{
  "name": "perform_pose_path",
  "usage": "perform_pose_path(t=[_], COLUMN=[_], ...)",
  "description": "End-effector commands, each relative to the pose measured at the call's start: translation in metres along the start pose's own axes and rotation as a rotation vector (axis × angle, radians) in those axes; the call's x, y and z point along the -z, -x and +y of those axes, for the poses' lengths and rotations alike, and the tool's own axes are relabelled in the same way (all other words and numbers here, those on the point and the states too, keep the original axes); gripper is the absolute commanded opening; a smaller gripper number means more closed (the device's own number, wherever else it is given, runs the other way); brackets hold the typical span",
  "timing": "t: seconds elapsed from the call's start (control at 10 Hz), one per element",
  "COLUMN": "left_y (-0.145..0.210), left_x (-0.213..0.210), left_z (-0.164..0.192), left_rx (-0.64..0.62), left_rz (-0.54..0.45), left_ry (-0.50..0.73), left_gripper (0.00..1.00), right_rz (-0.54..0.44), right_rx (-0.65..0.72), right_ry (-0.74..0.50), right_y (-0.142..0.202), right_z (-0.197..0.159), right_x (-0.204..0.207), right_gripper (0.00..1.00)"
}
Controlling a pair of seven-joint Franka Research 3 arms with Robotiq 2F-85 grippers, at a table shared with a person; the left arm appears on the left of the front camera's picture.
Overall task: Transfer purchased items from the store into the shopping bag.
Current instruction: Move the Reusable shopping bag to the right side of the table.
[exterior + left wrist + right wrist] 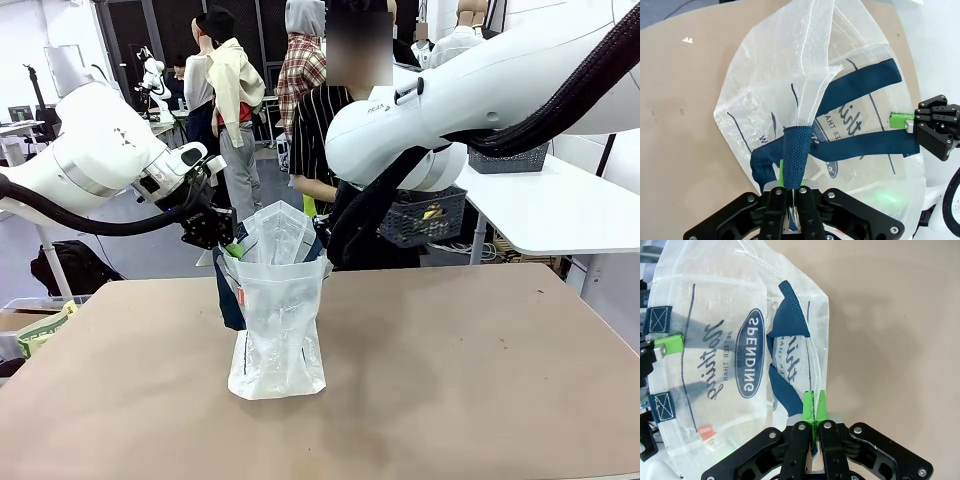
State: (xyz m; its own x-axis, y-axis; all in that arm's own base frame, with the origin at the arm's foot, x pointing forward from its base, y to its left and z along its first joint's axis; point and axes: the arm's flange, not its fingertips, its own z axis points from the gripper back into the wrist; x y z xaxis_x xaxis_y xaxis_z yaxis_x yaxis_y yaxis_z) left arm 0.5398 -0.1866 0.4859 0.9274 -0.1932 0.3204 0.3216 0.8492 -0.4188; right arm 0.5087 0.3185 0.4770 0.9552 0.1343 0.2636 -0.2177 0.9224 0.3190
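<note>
Brown tabletop [450, 380] carries the translucent whitish crinkly plastic shopping bag [277, 320], standing upright left of centre. Its blue mesh handle strap [795, 150] is clamped in the jaws of the left gripper [793, 189]; the jaws of the right gripper [814, 407] pinch the opposite rim.

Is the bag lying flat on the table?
No, the shopping bag stands upright on the table, its top pinched by the left gripper.
</note>
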Motion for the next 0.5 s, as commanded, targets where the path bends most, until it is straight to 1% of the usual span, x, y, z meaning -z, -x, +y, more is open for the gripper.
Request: perform_pose_path(t=[0.0, 0.4], left_y=[-0.0012, -0.0012], left_x=[-0.0008, -0.0008], left_z=[-0.0001, -0.0001], left_rx=[-0.003, -0.003], left_rz=[0.01, 0.01], left_ry=[-0.005, -0.005], left_gripper=[0.0, 0.0], right_rz=[0.001, 0.001], right_rx=[0.009, 0.009], right_ry=[-0.011, -0.011], right_y=[0.0002, 0.0002], right_z=[0.0004, 0.0004], right_x=[-0.0005, -0.0005], right_gripper=[0.0, 0.0])
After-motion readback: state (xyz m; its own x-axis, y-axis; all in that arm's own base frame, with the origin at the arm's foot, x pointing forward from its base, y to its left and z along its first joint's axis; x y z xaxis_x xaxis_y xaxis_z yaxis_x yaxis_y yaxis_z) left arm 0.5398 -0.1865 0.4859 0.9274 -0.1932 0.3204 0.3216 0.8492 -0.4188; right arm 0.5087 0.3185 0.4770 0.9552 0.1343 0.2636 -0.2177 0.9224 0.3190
